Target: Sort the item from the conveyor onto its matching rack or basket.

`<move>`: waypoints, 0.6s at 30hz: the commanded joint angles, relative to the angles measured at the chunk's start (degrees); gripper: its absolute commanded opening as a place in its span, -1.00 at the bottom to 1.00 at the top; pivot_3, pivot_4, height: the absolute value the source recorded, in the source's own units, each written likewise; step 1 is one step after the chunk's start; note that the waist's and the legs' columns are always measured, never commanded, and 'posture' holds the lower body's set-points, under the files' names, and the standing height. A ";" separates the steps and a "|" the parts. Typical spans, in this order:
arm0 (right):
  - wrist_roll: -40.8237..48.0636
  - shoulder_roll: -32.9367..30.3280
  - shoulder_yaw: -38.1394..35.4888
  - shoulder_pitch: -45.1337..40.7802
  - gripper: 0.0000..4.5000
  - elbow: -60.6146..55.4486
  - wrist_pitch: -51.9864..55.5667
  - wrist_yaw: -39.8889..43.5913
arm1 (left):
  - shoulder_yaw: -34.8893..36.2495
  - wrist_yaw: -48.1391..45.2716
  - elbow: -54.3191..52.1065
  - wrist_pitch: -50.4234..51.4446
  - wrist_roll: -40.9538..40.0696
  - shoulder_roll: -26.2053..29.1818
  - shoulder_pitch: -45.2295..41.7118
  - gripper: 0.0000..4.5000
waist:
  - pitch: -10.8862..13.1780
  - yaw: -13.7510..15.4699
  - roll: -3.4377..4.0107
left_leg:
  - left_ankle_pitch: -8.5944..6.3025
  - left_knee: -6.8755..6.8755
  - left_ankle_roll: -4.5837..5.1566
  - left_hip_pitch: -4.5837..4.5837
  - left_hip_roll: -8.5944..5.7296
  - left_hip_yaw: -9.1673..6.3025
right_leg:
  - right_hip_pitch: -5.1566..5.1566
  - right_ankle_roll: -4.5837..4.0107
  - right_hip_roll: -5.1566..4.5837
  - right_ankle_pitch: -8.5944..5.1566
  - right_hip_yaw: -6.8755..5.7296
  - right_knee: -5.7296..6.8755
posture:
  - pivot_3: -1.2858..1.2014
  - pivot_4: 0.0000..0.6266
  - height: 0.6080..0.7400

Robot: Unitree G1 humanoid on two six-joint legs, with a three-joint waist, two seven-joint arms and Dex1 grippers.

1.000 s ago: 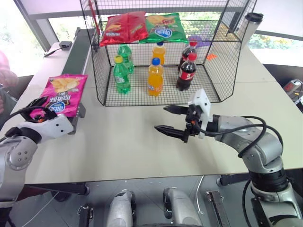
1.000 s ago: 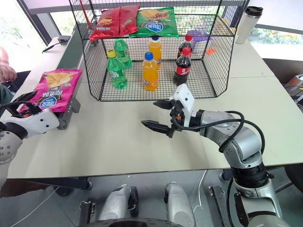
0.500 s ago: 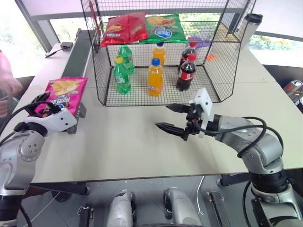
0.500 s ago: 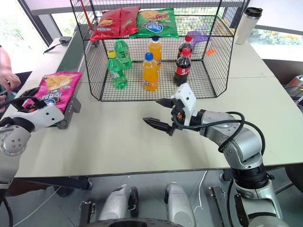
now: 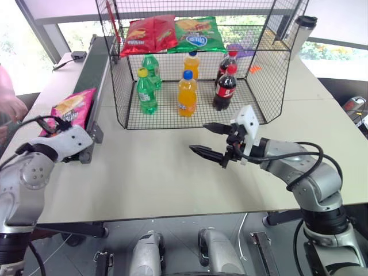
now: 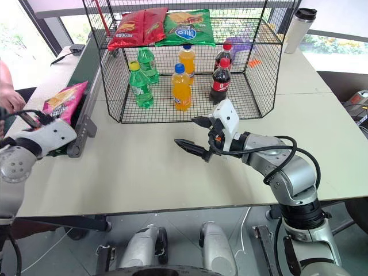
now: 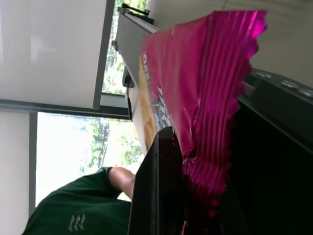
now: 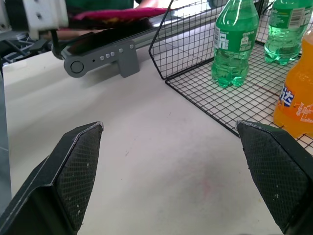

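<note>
The item, a magenta-pink chip bag (image 5: pixel 72 106), stands tilted up on edge over the near end of the conveyor (image 5: pixel 98 64), a dark belt in a grey frame along the table's left side. My left gripper (image 5: pixel 50 123) is shut on the bag's crimped near edge (image 7: pixel 205 161); the left wrist view shows the foil pinched against a black finger (image 7: pixel 156 191). The rack (image 5: pixel 119 86), a big black wire cage, stands at the table's middle back. My right gripper (image 5: pixel 199 138) hovers open over the bare table in front of the cage, nothing between its fingers (image 8: pixel 73 166).
On the cage's upper shelf lie a red chip bag (image 5: pixel 146 33) and a green one (image 5: pixel 198 32); green, orange and cola bottles stand on its floor. A steel tumbler (image 5: pixel 301 31) is at the back right. A person's hand (image 5: pixel 8 107) is at the far left.
My left gripper has shut on the pink bag's near edge, tipping the bag up from lying flat on the belt. My right gripper has stayed put, open.
</note>
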 commanded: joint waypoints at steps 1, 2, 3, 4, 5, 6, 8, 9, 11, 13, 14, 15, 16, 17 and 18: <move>0.36 0.42 -1.48 -0.27 1.00 0.21 -1.81 0.47 | 10.75 -9.10 -6.40 6.64 -10.42 2.97 -1.51 -0.98 | 0.00 -0.12 -0.02 | 0.00 0.00 0.00 0.00 0.00 0.00 | 0.00 0.00 0.01 0.00 0.00 0.00 | 0.03 -0.52 1.00; 0.39 0.46 -1.50 -0.36 1.00 0.61 -2.05 0.72 | 13.83 -12.14 -7.68 8.86 -14.05 3.73 -1.76 -0.98 | 0.00 -0.18 -0.02 | 0.00 0.00 0.00 0.00 0.01 0.00 | 0.00 0.00 0.03 0.00 0.00 0.00 | 0.03 -0.52 1.00; 0.48 0.48 -1.57 -0.66 1.00 1.33 -2.47 1.21 | 18.21 -16.34 -8.72 12.13 -18.43 5.28 -2.10 -0.98 | 0.00 -0.20 -0.02 | 0.00 0.00 0.00 0.01 0.01 0.00 | 0.00 0.01 0.04 -0.01 0.00 0.00 | 0.03 -0.52 1.00; 0.54 0.49 -1.63 -1.04 1.00 2.13 -2.92 1.70 | 22.31 -19.48 -8.99 14.90 -22.30 6.77 -3.02 -0.98 | 0.01 -0.23 -0.04 | 0.00 0.00 0.00 0.01 0.01 0.00 | 0.00 0.01 0.05 -0.01 0.00 0.01 | 0.03 -0.52 1.00; 0.58 0.53 -1.71 -1.59 1.00 3.11 -3.49 2.34 | 26.55 -22.46 -8.60 18.37 -26.37 8.65 -4.71 -0.98 | 0.03 -0.22 -0.06 | 0.00 0.00 0.00 0.01 0.01 -0.01 | 0.00 0.02 0.07 -0.01 0.00 0.01 | 0.03 -0.52 1.00; 0.66 0.55 -1.82 -2.14 1.00 3.99 -4.01 3.02 | 29.95 -25.02 -7.88 21.39 -29.61 10.61 -6.04 -0.98 | 0.08 -0.21 -0.14 | 0.01 0.01 0.00 0.01 0.01 -0.02 | 0.00 0.03 0.08 -0.02 -0.01 0.01 | 0.03 -0.52 1.00; 0.88 0.47 -2.04 -3.34 1.00 5.69 -4.92 4.51 | 34.99 -29.54 -6.39 27.26 -35.44 14.44 -8.27 -0.98 | 0.14 -0.25 -0.25 | 0.01 0.08 0.00 0.01 0.01 -0.04 | -0.01 0.05 0.12 -0.03 -0.01 0.10 | 0.03 -0.52 1.00; 0.95 0.38 -2.21 -4.00 1.00 6.60 -5.44 5.31 | 36.92 -31.32 -5.01 29.09 -37.95 16.64 -9.77 -0.98 | 0.13 -0.25 -0.24 | 0.01 0.08 0.00 0.05 0.01 -0.03 | 0.02 0.05 0.11 -0.04 -0.01 0.11 | 0.03 -0.52 1.00; 1.23 0.27 -2.73 -5.26 1.00 8.31 -6.16 6.70 | 39.23 -33.75 -1.54 32.34 -42.18 21.04 -13.00 -0.98 | 0.13 -0.25 -0.24 | 0.01 0.09 0.00 0.06 -0.01 -0.02 | 0.03 0.08 0.09 -0.05 0.00 0.11 | 0.03 -0.52 1.00; 2.04 0.21 -3.77 -6.83 1.00 10.20 -6.47 8.12 | 40.06 -36.78 1.32 36.04 -47.69 25.28 -16.36 -0.98 | 0.15 -0.12 -0.28 | 0.01 0.09 -0.01 0.09 -0.01 -0.02 | 0.05 0.10 0.10 -0.06 0.00 0.15 | 0.03 -0.52 1.00; 2.41 0.18 -4.26 -7.50 1.00 10.98 -6.53 8.69 | 39.80 -38.14 2.50 37.59 -50.38 27.17 -17.85 -0.98 | 0.15 -0.09 -0.28 | 0.02 0.10 -0.01 0.09 -0.01 -0.02 | 0.05 0.10 0.10 -0.07 0.00 0.15 | 0.03 -0.52 1.00; 2.67 0.11 -4.62 -8.11 1.00 11.55 -6.57 9.20 | 39.35 -39.78 2.85 39.50 -53.87 28.54 -19.26 -0.98 | 0.15 -0.08 -0.28 | 0.02 0.10 -0.02 0.09 -0.01 -0.02 | 0.04 0.10 0.10 -0.07 0.00 0.17 | 0.03 -0.52 1.00; 3.41 0.17 -5.21 -8.78 1.00 12.06 -6.40 9.66 | 38.74 -41.53 2.74 42.19 -58.77 29.70 -21.06 -0.98 | 0.15 -0.10 -0.28 | 0.02 0.10 -0.02 0.09 -0.01 -0.01 | 0.04 0.10 0.09 -0.07 0.00 0.16 | 0.03 -0.52 1.00; 4.21 0.33 -5.83 -9.51 1.00 12.56 -6.17 10.02 | 37.62 -42.45 2.66 44.14 -63.50 30.35 -23.16 -0.98 | 0.15 -0.09 -0.28 | 0.02 0.10 -0.02 0.08 -0.02 -0.01 | 0.04 0.10 0.08 -0.08 0.00 0.15 | 0.03 -0.52 1.00; 5.25 0.51 -6.57 -10.34 1.00 12.99 -5.77 10.39 | 35.60 -42.45 2.87 45.35 -68.17 30.63 -25.84 -0.98 | 0.15 -0.06 -0.28 | 0.02 0.10 -0.02 0.08 -0.02 0.00 | 0.05 0.11 0.08 -0.08 0.01 0.15 | 0.03 -0.52 1.00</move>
